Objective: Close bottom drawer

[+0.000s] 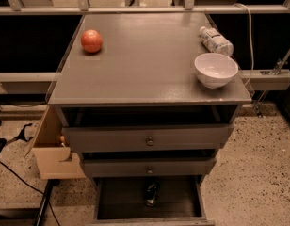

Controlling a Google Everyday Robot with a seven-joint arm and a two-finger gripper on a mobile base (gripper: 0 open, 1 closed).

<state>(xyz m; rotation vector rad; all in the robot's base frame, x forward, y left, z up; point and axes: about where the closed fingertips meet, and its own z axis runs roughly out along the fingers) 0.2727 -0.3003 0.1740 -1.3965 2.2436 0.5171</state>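
Jaws out of shot, so I can't tell their opening or any hold, nor place things rel. to them. Bottom drawer point(121, 199) stands pulled out at the frame's lower edge, small dark item point(151, 192) inside. Mid drawer point(147, 167) and top drawer point(147, 138) above it are partly out. Tabletop point(145, 60) carries apple point(91, 41), white bowl point(216, 68), bottle point(215, 40) lying down.
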